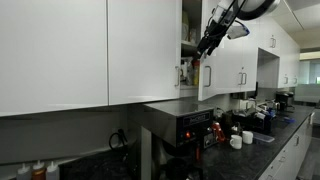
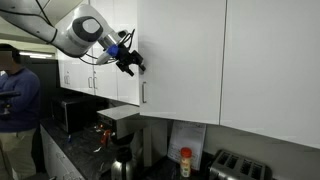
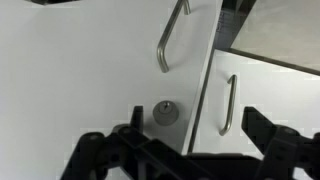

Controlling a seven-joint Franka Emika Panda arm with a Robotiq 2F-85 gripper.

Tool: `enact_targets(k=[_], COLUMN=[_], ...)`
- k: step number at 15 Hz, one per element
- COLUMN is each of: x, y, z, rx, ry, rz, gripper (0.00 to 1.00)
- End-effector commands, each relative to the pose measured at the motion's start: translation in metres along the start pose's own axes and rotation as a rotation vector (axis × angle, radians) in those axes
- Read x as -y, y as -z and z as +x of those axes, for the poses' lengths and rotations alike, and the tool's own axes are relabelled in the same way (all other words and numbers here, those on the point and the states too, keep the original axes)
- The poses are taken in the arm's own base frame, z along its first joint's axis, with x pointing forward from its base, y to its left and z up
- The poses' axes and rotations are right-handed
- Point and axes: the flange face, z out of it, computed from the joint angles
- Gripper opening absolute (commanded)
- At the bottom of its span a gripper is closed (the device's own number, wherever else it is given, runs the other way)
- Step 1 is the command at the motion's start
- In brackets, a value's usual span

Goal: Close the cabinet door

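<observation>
The cabinet door (image 1: 207, 82) is a narrow white upper panel that stands ajar, with a dark gap (image 1: 190, 40) beside it showing the cabinet's inside. It also shows in an exterior view (image 2: 128, 88). In the wrist view it is the panel on the left, with its slim silver handle (image 3: 230, 105). My gripper (image 1: 207, 45) is at the door's front face in both exterior views (image 2: 128, 63). In the wrist view my gripper (image 3: 195, 140) is open and empty. Its fingers straddle the seam between the door and the neighbouring panel.
The neighbouring broad white door (image 3: 90, 70) has a bar handle (image 3: 170, 40). Below the cabinets, a counter holds a dark appliance (image 1: 185, 125), mugs (image 1: 237, 140), a coffee maker (image 2: 118, 135) and a toaster (image 2: 240, 165). A person (image 2: 15, 100) stands nearby.
</observation>
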Motion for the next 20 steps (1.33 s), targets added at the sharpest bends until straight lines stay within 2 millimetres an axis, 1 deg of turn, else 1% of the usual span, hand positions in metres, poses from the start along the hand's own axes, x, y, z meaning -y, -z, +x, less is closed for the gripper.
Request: enact_targets(k=[1,5,7,10,14,17,20], x=[-0.002,-0.004,-0.006,-0.012,-0.013,-0.012,-0.011], y=[-0.011,-0.011,-0.016,-0.036,-0.058,-0.067,-0.073], z=[0.023,0.035,0.044,0.056,0.072,0.085,0.093], rx=[-0.03,-0.054,-0.075,-0.064,-0.048,-0.05,-0.05], ry=[0.072,0.118,0.13,0.113,0.111,0.118,0.124], rz=[0.008,-0.007,-0.021,-0.019,-0.014,-0.013,-0.011], gripper=[1.0,1.0,1.0,1.0,1.0,1.0,1.0])
